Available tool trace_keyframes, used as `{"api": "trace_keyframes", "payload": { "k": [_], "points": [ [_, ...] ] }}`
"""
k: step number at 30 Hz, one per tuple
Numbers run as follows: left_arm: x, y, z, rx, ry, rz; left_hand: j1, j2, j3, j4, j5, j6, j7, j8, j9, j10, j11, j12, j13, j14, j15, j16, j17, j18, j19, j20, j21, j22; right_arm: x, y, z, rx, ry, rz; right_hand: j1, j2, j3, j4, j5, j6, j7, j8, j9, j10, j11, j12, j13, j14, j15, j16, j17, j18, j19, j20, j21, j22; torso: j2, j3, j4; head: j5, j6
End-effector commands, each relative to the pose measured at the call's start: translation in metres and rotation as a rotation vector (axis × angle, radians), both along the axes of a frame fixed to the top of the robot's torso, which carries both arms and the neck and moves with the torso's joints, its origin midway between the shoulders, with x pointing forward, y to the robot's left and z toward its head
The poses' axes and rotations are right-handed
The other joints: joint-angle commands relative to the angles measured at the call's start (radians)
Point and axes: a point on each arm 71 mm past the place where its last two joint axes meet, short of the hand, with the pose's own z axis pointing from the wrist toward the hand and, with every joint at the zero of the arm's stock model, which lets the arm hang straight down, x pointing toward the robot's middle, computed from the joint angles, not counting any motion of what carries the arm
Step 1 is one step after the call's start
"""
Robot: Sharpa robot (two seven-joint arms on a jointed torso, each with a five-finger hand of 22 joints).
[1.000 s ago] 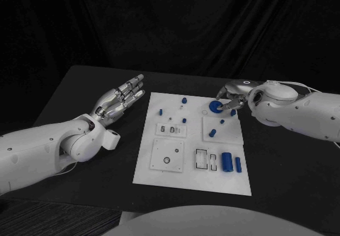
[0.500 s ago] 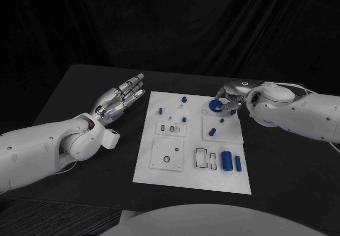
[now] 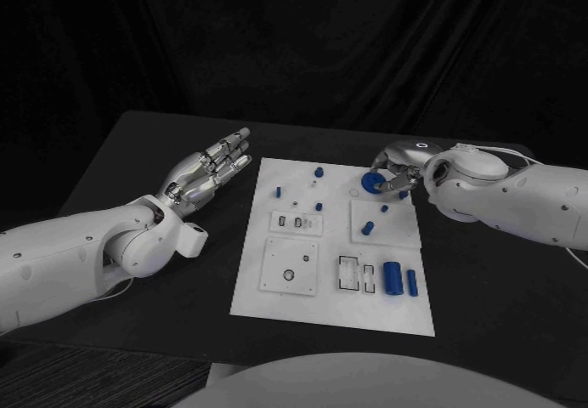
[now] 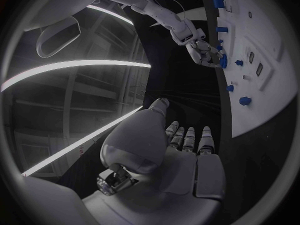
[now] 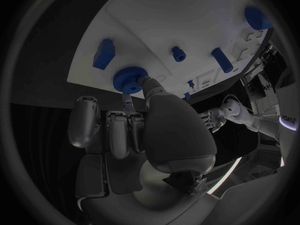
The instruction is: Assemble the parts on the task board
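Over the white task board's (image 3: 330, 289) far end, the right hand (image 3: 398, 174) still pinches a blue ribbed knob (image 3: 369, 182), barely moved, so grasping continues, while the left hand (image 3: 208, 170) stays spread, empty.

blk table (image 3: 147, 161), dark curtain backdrop (image 3: 307, 59)

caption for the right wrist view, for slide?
Right robot hand pinches a blue round knob at the white task board.
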Motion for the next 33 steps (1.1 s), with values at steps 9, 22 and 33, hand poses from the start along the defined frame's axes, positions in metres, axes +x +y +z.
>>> {"api": "trace_keyframes", "payload": {
  "k": [9, 22, 33],
  "points": [
    [-0.001, -0.002, 0.001, -0.011, 0.001, -0.020, -0.010, 0.003, 0.005, -0.002, 0.005, -0.001, 0.005, 0.002, 0.001, 0.002, 0.007, -0.004, -0.001, 0.001, 0.009, -0.004, -0.001, 0.009, 0.001, 0.008, -0.006, -0.002, -0.009, 0.009, 0.003, 0.056, -0.070, 0.070, -0.030, -0.007, 0.022, -0.001, -0.010, 0.047, -0.015, 0.102, 0.425, 0.106, 0.012, 0.002, 0.263, 0.100, 0.006, 0.008, 0.245, -0.018, 0.017, 0.009, 0.018, 0.112, 0.000, -0.0006, 0.0013, 0.000, 0.001],
    [0.000, -0.005, 0.001, -0.011, 0.008, -0.032, -0.011, 0.004, 0.008, -0.006, 0.005, -0.002, 0.008, 0.001, 0.001, 0.002, 0.014, -0.004, -0.001, 0.001, 0.017, -0.004, -0.001, 0.008, 0.001, 0.016, -0.006, -0.002, -0.011, 0.043, 0.025, 0.079, -0.083, 0.146, -0.050, -0.012, 0.027, 0.012, -0.002, 0.057, -0.012, 0.097, 0.423, 0.106, 0.020, 0.002, 0.263, 0.102, 0.012, 0.013, 0.249, -0.022, 0.027, 0.013, 0.031, 0.121, 0.000, -0.0017, 0.0027, 0.000, 0.007],
    [0.001, -0.007, 0.000, -0.011, 0.013, -0.040, -0.011, 0.004, 0.009, -0.006, 0.005, -0.002, 0.009, 0.001, 0.001, 0.002, 0.015, -0.004, -0.001, 0.001, 0.018, -0.004, -0.001, 0.009, 0.001, 0.017, -0.006, -0.002, -0.008, 0.079, 0.028, 0.083, -0.070, 0.218, -0.055, -0.015, 0.032, 0.016, -0.015, 0.062, -0.011, 0.090, 0.419, 0.106, 0.022, 0.002, 0.263, 0.103, 0.015, 0.014, 0.251, -0.023, 0.030, 0.016, 0.034, 0.125, 0.001, -0.0015, 0.0023, 0.000, 0.008]
  ]
}}
